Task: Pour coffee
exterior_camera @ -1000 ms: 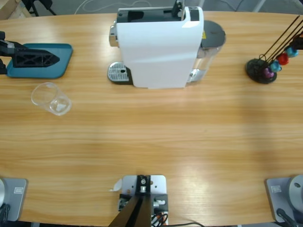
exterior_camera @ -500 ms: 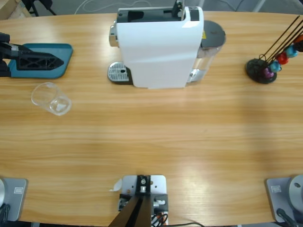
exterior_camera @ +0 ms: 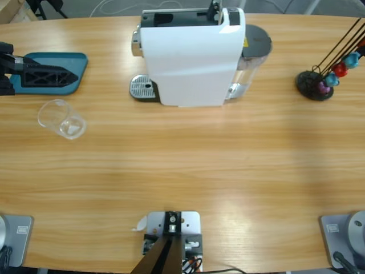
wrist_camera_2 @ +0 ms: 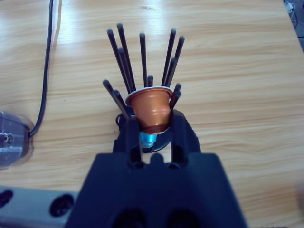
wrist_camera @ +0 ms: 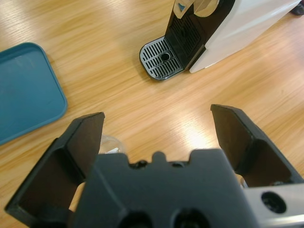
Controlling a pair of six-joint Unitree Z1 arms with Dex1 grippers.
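Near the back edge of the bench [exterior_camera: 188,165], at its middle, stands a white coffee machine [exterior_camera: 191,54] with a round metal drip tray [exterior_camera: 142,88] at its left foot and a grey-lidded water tank [exterior_camera: 255,45] at its right side. No coffee shows in any view: the drip tray is bare, and the only glass is clear through to the wood.

At the back left corner lies a teal tray [exterior_camera: 77,71]. The left end effector [exterior_camera: 43,73] reaches in from the left edge over that tray, its black jaws pointing toward the machine. In the left wrist view the left end effector [wrist_camera: 159,128] has its jaws spread wide with nothing between them; beyond them lie the bench [wrist_camera: 104,33], the teal tray [wrist_camera: 26,88], the drip tray [wrist_camera: 161,59] and the coffee machine [wrist_camera: 237,23]. An empty clear glass [exterior_camera: 61,119] stands upright just in front of the tray, apart from the jaws; a sliver of it shows behind the left jaw in the wrist view [wrist_camera: 111,142].

Toward the back right corner stands a capsule holder [exterior_camera: 315,84], a dark base with thin black rods fanning up toward the corner, and red, blue and purple capsules [exterior_camera: 333,75] hanging among them.

The right wrist view shows the right end effector [wrist_camera_2: 154,124] pinching an orange capsule [wrist_camera_2: 152,109] between its jaws, directly in front of the black rods of the capsule holder [wrist_camera_2: 142,61]. A blue capsule [wrist_camera_2: 146,139] shows just below the orange one.
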